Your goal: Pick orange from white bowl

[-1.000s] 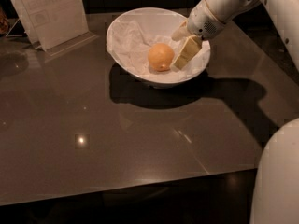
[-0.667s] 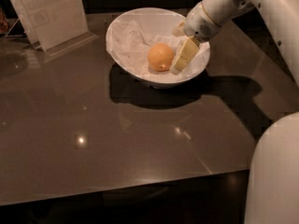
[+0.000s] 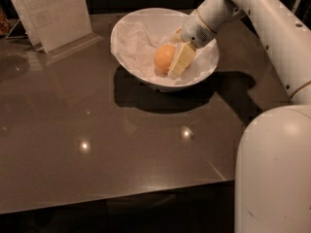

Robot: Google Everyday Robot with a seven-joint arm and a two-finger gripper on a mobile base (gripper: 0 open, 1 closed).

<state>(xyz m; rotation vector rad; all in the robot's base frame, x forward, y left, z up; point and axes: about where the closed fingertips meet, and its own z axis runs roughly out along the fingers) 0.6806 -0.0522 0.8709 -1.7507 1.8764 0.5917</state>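
Observation:
The orange point(image 3: 164, 58) is small, round and pale orange. It lies in the middle of the white bowl point(image 3: 127, 57), which is lined with crumpled white paper and stands at the back centre of the dark table. My gripper point(image 3: 175, 64) reaches down into the bowl from the upper right. It is right against the orange's right side. The orange rests on the paper lining.
A clear acrylic sign stand point(image 3: 53, 16) stands at the back left of the table. My white arm point(image 3: 272, 38) crosses the right side, and a large white part of the robot point(image 3: 274, 171) fills the lower right corner. The table's front edge point(image 3: 121, 200) runs across the bottom.
The gripper stays in the bowl beside the orange, but has moved left and down, closer to it. The large white robot part at lower right has crept left and takes up more of the view.

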